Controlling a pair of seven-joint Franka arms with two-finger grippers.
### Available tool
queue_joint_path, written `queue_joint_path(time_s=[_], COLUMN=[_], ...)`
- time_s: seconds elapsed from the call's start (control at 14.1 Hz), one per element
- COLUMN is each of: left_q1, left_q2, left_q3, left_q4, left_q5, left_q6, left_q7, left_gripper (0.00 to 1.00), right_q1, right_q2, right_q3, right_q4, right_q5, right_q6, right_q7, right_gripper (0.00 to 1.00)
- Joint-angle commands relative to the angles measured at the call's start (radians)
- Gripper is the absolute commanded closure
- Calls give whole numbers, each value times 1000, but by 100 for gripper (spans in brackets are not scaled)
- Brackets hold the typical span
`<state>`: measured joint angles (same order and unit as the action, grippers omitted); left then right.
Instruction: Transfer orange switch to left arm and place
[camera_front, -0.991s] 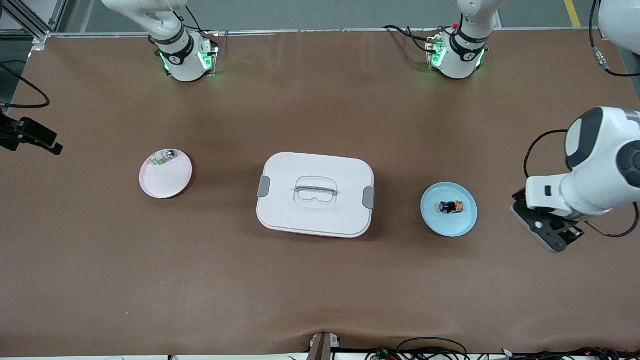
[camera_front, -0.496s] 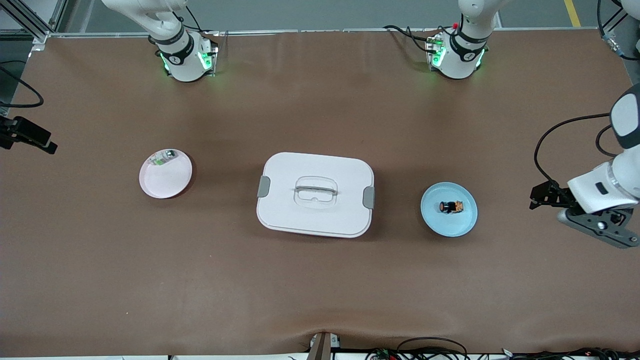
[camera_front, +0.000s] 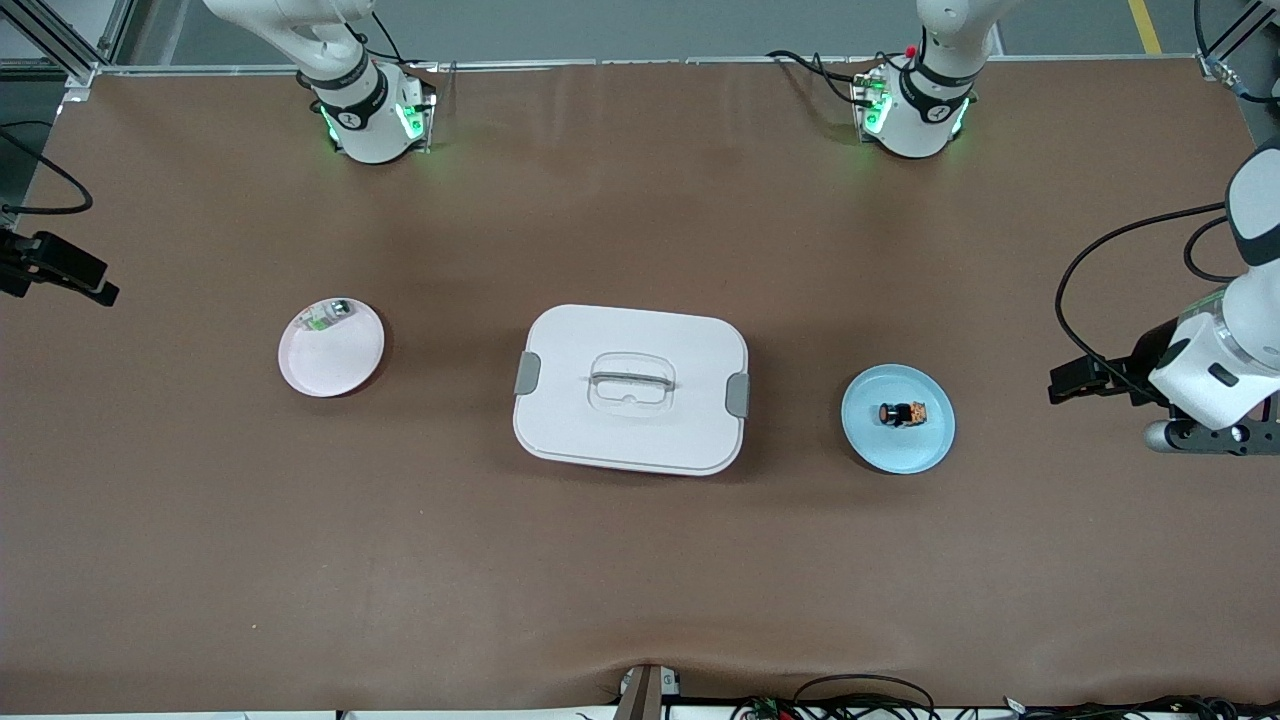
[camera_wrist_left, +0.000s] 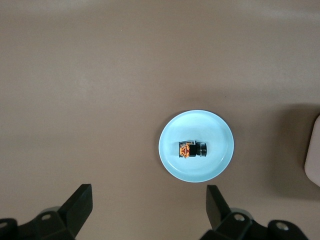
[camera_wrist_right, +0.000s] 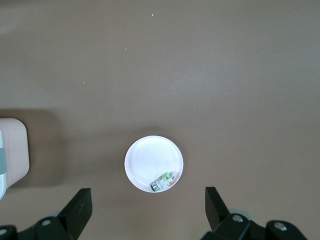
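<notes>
1. Bench (camera_front: 640, 580) surface, brown, is carrying everything.
2. Sitting nearest the front camera, toward the left arm's end, a blue plate (camera_front: 898, 418) is holding the orange switch (camera_front: 902, 412), which is lying on its side at the plate's middle.
3. Between the two plates, the box (camera_front: 630, 388) is resting with its lid on and its grey latches showing.
4. A little farther from the camera, toward the right arm's end, a pink plate (camera_front: 331, 347) is carrying a small green-and-clear part (camera_front: 327, 317) by its rim.
5. The left tool (camera_wrist_left: 147, 210) is hanging with fingers spread wide over bare bench beside the blue plate.
6. The right tool (camera_wrist_right: 147, 210), also spread wide, is hanging high near the pink plate.
</notes>
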<state>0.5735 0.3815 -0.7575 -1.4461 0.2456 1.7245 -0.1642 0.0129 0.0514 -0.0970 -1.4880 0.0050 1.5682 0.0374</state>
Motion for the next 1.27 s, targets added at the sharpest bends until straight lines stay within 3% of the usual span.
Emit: queue_joint_path(time_s=[0.0,0.28,0.35,0.57,0.85,0.92,1.2], left_q1=[17,45,-10,-240,-458,-507,-609], left_q2=[-29,-67,-87,-209,-306,-331,-383], left_q3=[6,36,88,333,608,654,713], left_q4=[-8,6,3,-2,0,-7,-42], left_q5=[1,0,-11,-25,-253,-270,-272], left_q6=[-19,-17,-20,-57,-204,-219,-264], left_q7=[-5,25,9,25,26,26,38], left_gripper=[0,0,0,0,0,0,0], right_q1=[1,2,2,2,2,2,2], right_q2=[-5,-5,-5,-5,-5,-5,-5], right_q3=[6,6,6,6,5,5,5], right_q4=[0,2,2,3,5,5,5], right_q5=[-11,-11,-11,-11,-11,-11,-11], right_q6=[-11,-10,-8,-7,-4,-5,-5], right_q7=[-8,-8,-8,-8,-8,-8,-7], right_gripper=[0,0,0,0,0,0,0])
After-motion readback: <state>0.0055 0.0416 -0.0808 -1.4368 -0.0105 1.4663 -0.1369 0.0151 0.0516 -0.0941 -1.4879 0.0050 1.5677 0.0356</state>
